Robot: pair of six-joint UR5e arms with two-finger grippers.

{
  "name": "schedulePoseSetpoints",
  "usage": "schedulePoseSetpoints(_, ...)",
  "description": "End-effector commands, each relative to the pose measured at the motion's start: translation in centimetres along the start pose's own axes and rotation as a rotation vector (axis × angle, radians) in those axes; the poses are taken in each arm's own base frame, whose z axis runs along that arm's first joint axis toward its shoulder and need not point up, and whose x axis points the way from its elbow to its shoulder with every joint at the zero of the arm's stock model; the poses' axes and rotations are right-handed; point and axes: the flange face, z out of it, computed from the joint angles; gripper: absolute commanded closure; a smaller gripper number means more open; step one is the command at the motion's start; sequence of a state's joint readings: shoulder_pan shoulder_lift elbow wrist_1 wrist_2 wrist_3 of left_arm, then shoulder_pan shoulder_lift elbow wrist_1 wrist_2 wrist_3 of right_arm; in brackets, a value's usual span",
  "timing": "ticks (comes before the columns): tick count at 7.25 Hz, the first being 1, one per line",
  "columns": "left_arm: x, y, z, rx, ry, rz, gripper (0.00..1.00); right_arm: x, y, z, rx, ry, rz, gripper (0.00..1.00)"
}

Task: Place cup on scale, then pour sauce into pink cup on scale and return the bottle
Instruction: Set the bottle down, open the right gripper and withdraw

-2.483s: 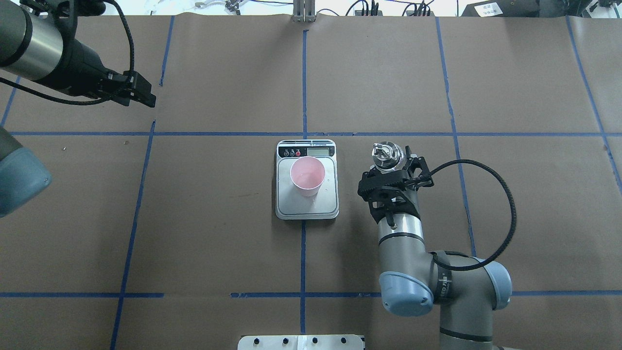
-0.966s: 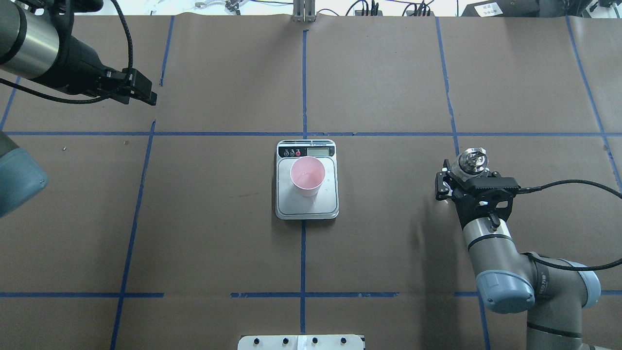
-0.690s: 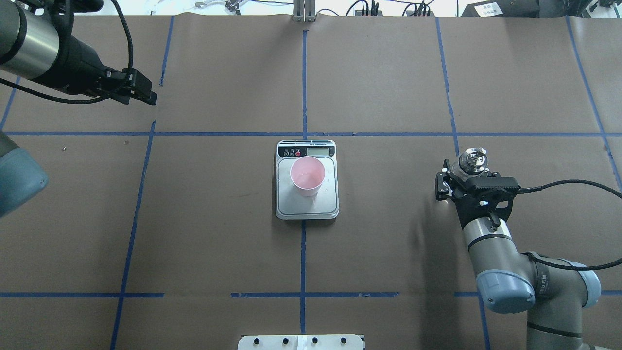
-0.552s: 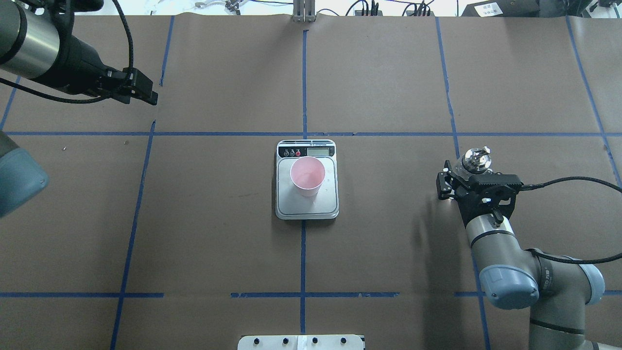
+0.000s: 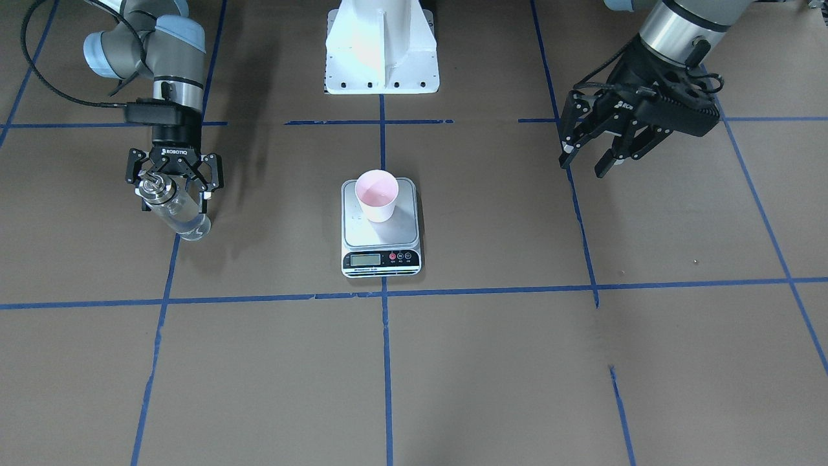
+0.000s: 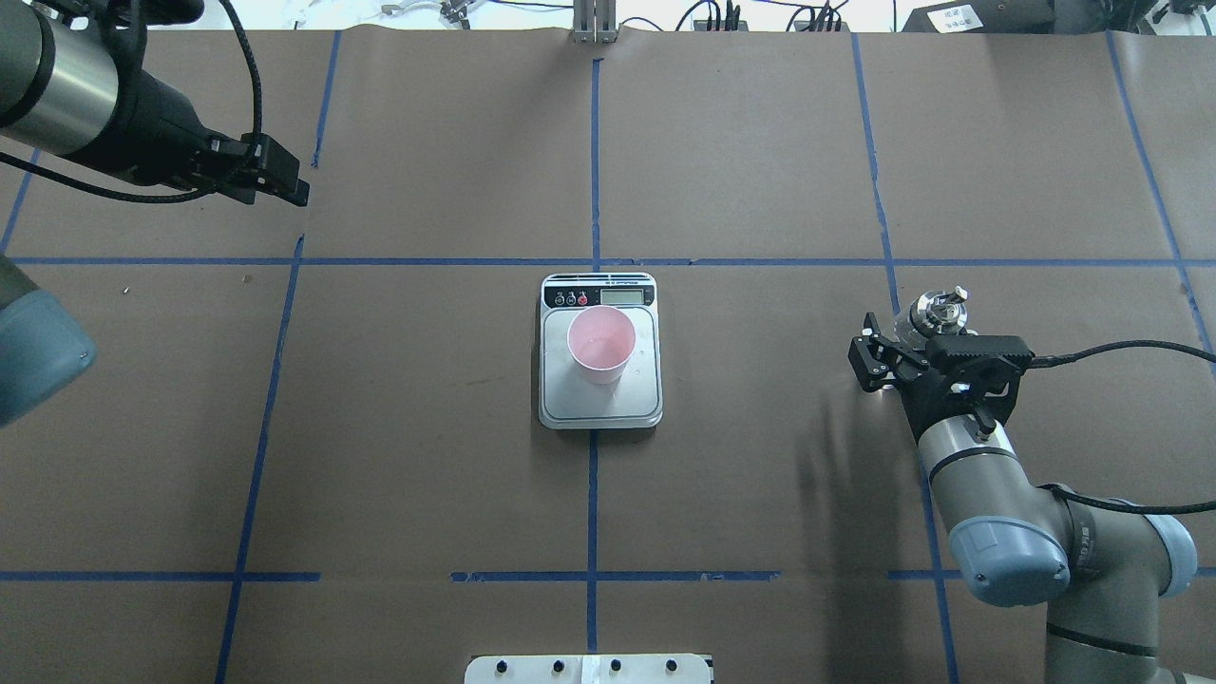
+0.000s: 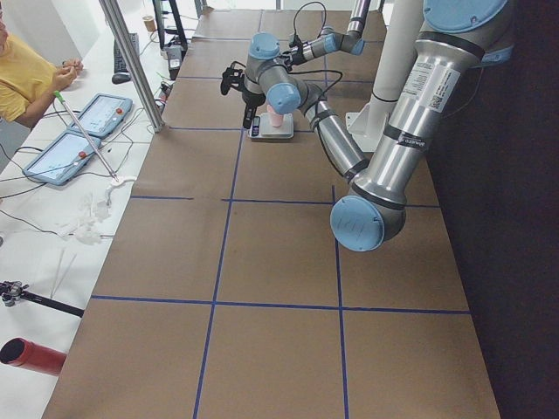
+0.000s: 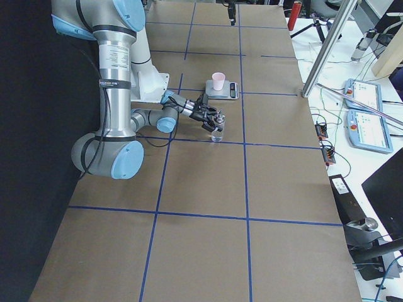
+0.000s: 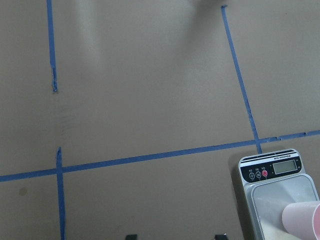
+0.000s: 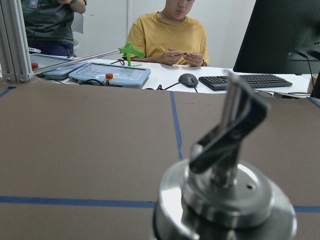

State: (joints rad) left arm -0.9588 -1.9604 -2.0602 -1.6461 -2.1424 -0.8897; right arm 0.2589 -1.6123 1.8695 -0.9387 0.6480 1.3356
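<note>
The pink cup stands upright on the scale at the table's middle; it also shows in the overhead view and at the left wrist view's bottom right. The clear glass bottle with its silver pourer cap stands on the table well to the scale's right. My right gripper is open, its fingers on either side of the bottle and apart from it. The cap shows at the lower middle and right of the right wrist view. My left gripper is open and empty, raised over the far left of the table.
The robot's white base plate sits at the near edge. Blue tape lines cross the brown table cover. Beyond the far edge are tablets, a keyboard and seated operators.
My right arm carried the bottle from beside the scale out to the right. Its fingers have spread off the bottle and the gripper has drawn back a little. The left arm has not moved.
</note>
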Motion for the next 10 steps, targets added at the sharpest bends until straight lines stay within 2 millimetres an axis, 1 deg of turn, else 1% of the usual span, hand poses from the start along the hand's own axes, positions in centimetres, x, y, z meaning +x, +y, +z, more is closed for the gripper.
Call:
schedulePoseSetpoints(1, 0.0, 0.0, 0.0, -0.001, 0.000, 0.000, 0.39, 1.7, 0.4, -1.4, -0.022, -0.006, -0.006, 0.00)
schedulePoseSetpoints(2, 0.1, 0.0, 0.0, 0.000, 0.001, -0.001, 0.39, 1.4, 1.3, -2.2, -0.038, -0.023, -0.007, 0.00)
schedulePoseSetpoints(3, 0.1, 0.0, 0.0, 0.000, 0.001, -0.001, 0.39, 0.5, 0.8, -3.3, -0.052, -0.048, 0.007, 0.00)
schedulePoseSetpoints(4, 0.1, 0.0, -0.1, 0.002, 0.002, -0.001, 0.39, 1.0, 1.1, -3.4, -0.079, -0.052, 0.004, 0.00)
schedulePoseSetpoints(5, 0.1, -0.1, -0.1, 0.001, 0.002, -0.003, 0.39, 2.6, 1.3, -3.7, -0.095, -0.042, -0.019, 0.00)
schedulePoseSetpoints(6, 0.3, 0.0, 0.0, 0.001, 0.004, -0.018, 0.39, 5.1, 0.7, -5.0, -0.158, -0.044, -0.036, 0.00)
schedulePoseSetpoints(7, 0.3, 0.0, 0.0, 0.001, 0.004, -0.020, 0.39, 8.1, 0.3, -6.1, -0.236, -0.033, -0.068, 0.00)
schedulePoseSetpoints(8, -0.2, 0.1, 0.2, -0.005, -0.003, -0.020, 0.39, 8.6, 0.7, -6.3, -0.291, -0.049, -0.070, 0.00)
schedulePoseSetpoints(9, -0.6, 0.1, 0.4, -0.006, -0.008, -0.003, 0.40, 11.0, 2.0, -6.1, -0.374, -0.034, -0.135, 0.00)
schedulePoseSetpoints(10, -0.9, 0.0, 0.3, -0.007, -0.015, 0.052, 0.40, 12.3, 1.2, -5.2, -0.390, -0.036, -0.192, 0.00)
